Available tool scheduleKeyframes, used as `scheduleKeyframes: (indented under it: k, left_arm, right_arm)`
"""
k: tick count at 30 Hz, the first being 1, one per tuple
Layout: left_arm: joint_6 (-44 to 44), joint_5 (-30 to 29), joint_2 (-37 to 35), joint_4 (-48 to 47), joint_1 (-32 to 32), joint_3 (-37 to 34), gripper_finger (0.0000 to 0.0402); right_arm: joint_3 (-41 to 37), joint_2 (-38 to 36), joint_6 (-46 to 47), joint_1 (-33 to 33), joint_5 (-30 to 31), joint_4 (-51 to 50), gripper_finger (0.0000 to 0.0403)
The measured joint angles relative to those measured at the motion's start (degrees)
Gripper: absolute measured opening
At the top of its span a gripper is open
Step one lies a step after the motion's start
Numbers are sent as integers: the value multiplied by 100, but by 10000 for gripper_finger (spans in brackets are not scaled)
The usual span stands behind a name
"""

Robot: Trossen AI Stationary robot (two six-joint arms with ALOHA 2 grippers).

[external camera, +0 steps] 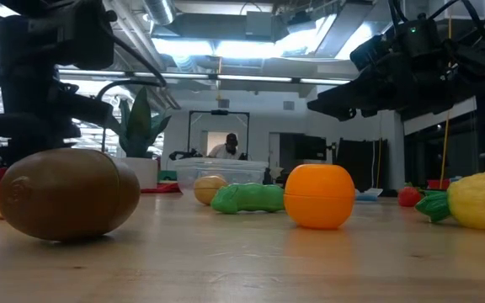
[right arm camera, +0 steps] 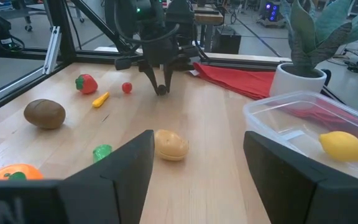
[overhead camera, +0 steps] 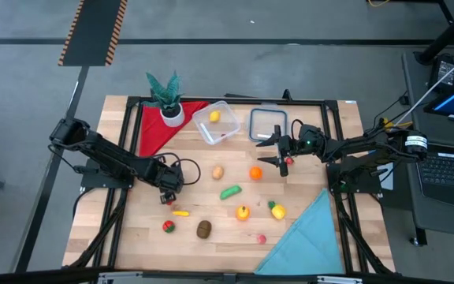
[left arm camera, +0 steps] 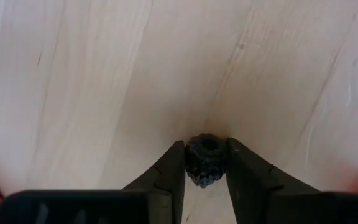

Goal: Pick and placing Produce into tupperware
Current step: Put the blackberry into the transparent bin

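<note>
Left gripper (left arm camera: 205, 163): jaws clamped on a small dark berry (left arm camera: 204, 160), low over the counter (left arm camera: 104, 81).
Right gripper (right arm camera: 197, 163): jaws apart, empty, near the tupperware (overhead camera: 216, 122).
Tupperware: lemon (overhead camera: 214, 116) seen inside.

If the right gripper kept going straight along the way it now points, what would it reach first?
Judging by the right wrist view, the right gripper, jaws open, points over the tan potato-like toy on the table, toward the left arm; that looks first in line. The tupperware sits off to one side, though depth is uncertain.
</note>
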Motion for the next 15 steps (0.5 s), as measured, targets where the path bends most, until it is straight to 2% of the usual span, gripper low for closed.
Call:
scheduleKeyframes:
  k: [6, 15]
  left_arm:
    - [-98, -205, -232, -58, 7, 44, 99]
    - [182, -434, -836, -4, 152, 106, 82]
  right_arm:
    - [-1, 1, 0, -2, 2, 0, 250]
    - [-1, 1, -4, -2, 1, -32, 250]
